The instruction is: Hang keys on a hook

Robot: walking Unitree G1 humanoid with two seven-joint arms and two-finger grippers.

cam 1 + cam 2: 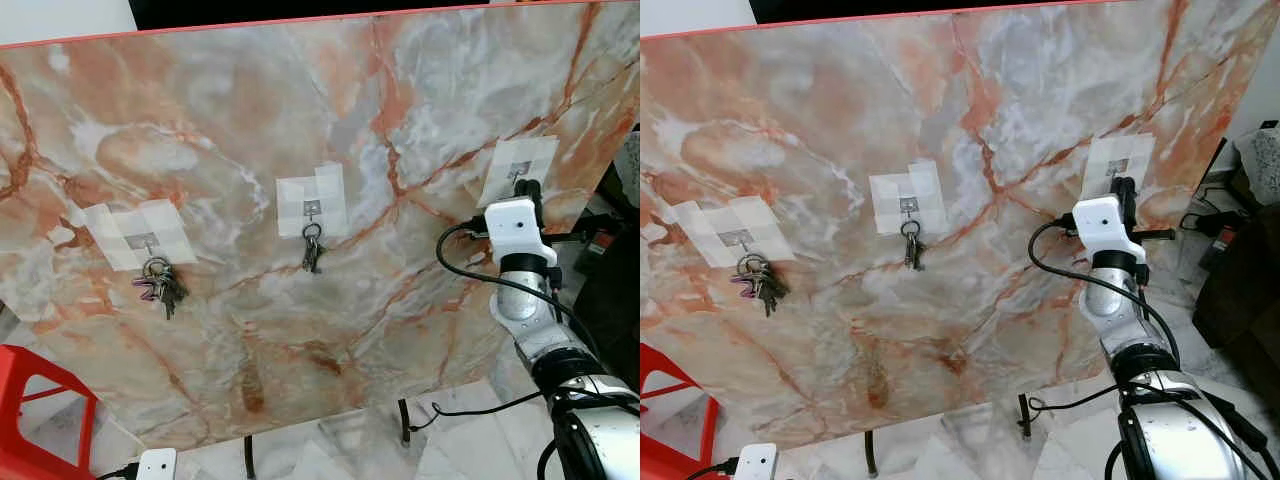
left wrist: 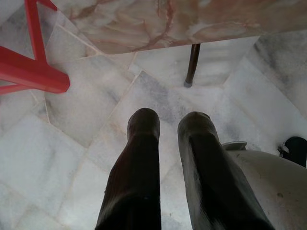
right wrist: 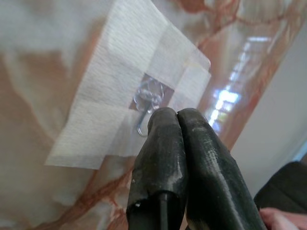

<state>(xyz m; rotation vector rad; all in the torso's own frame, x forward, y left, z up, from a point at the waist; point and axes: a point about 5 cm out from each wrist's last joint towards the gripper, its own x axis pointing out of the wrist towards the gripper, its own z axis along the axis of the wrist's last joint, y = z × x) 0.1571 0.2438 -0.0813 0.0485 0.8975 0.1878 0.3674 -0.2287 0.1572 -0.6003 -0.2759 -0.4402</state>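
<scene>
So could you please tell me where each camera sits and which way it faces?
Left eye, head: marble board, right gripper at the right hook.
Right eye, head: same scene, shifted.
Left wrist: down at the floor, fingers apart.
Right wrist: fingers pressed together at that hook, shared with both eyes.

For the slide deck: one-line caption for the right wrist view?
Right gripper, jaws shut, poised at the taped wall hook on the marble panel.

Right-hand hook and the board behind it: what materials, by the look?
The right-hand hook looks like thin bent wire on a clear plastic base: see-through, glinting. White fabric-like tape with a woven texture holds it. The board looks like polished marble or a marble-print panel: orange veining, glossy reflections.
</scene>
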